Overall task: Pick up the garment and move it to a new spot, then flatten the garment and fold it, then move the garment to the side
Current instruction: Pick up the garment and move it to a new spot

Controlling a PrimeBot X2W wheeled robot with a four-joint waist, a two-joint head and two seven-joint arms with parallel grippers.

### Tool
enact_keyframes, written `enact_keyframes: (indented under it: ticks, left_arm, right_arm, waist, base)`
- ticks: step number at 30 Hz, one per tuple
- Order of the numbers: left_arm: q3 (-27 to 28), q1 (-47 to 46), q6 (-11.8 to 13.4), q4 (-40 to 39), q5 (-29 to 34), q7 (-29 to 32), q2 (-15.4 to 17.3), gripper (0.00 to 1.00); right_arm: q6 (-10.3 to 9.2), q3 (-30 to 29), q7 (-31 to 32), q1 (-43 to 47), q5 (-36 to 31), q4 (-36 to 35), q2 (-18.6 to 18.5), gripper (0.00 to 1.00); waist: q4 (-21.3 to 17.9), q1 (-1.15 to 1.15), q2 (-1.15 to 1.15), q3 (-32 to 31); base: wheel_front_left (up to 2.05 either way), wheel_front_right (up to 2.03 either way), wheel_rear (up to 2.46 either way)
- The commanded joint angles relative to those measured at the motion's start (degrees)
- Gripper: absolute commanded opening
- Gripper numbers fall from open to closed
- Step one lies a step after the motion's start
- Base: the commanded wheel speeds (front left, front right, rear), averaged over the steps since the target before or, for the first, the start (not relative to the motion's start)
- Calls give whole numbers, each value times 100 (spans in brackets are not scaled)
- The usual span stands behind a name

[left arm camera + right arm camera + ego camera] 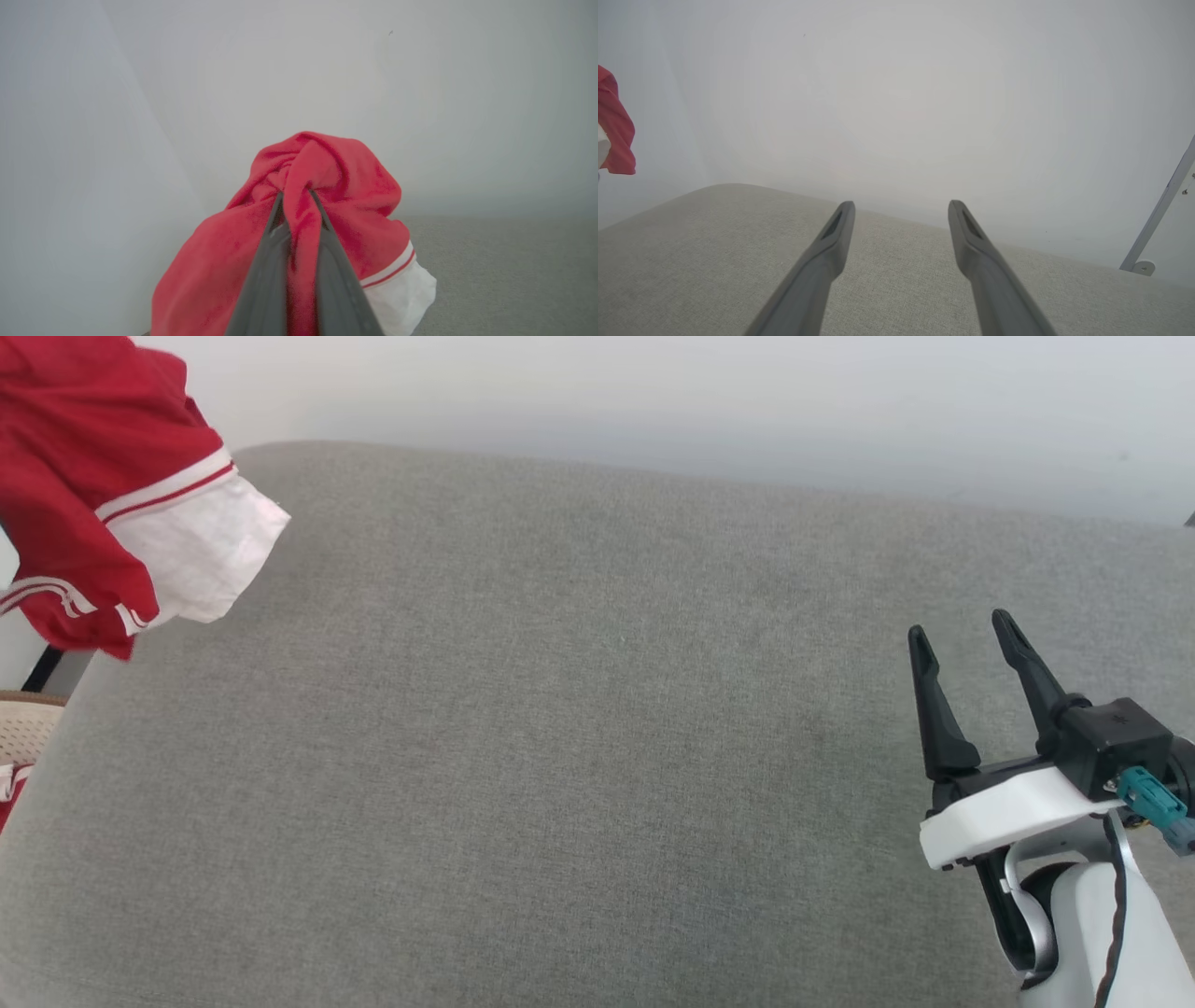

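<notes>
Left wrist view: left fingers (266, 275) clamped on red garment (345, 186), hanging above grey cushion (560, 709) left edge. Right fingers (936, 719) spread apart, empty, over cushion's right side.

Your head camera sits high and looks forward and down over the grey cushion (560, 756), taking in its far edge against the pale wall (653, 392), with the right gripper (960, 623) at the lower right and the garment (75, 476) over the cushion's far left corner. Your left wrist camera looks along the left gripper (295, 195) from very close to the red cloth, facing the wall, with a strip of cushion at lower right. Your right wrist camera rides low over the cushion, faces the same far edge and wall, and shares the garment, at its left edge, with both other views.
</notes>
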Motion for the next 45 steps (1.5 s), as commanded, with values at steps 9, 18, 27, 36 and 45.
enact_keyframes:
  ticks: [9, 18, 27, 36, 45]
  left_arm:
    - [-4, 460, 403, -1854, -88, 737, 417, 0]
    - [-146, 823, 893, -3763, -171, 1472, 596, 0]
    - [-560, 970, 1260, -4979, -184, 2076, 307, 0]
    - [-1157, 1302, 1327, -5077, -331, 2398, -184, 0]
    - [-1779, 1628, 934, -3585, -433, 2400, -687, 0]
  right_arm:
    - [-4, -186, -147, 231, 58, 11, 112, 100]
    - [-4, -332, -223, 318, 33, -14, 171, 100]
    - [-4, -345, -340, 259, 88, 10, 211, 100]
    - [-3, -295, -511, 248, 220, 166, 228, 100]
    - [-4, -33, -706, 69, 468, 433, 226, 100]
  waist:
    - [-257, 0, 0, -247]
    - [-916, 0, 0, -206]
    - [-1704, 0, 0, 57]
    - [-2175, 0, 0, 335]
    - [-2446, 0, 0, 632]
  base:
    - [0, 0, 0]
    - [0, 0, 0]
    - [0, 0, 0]
    - [0, 0, 0]
    - [0, 0, 0]
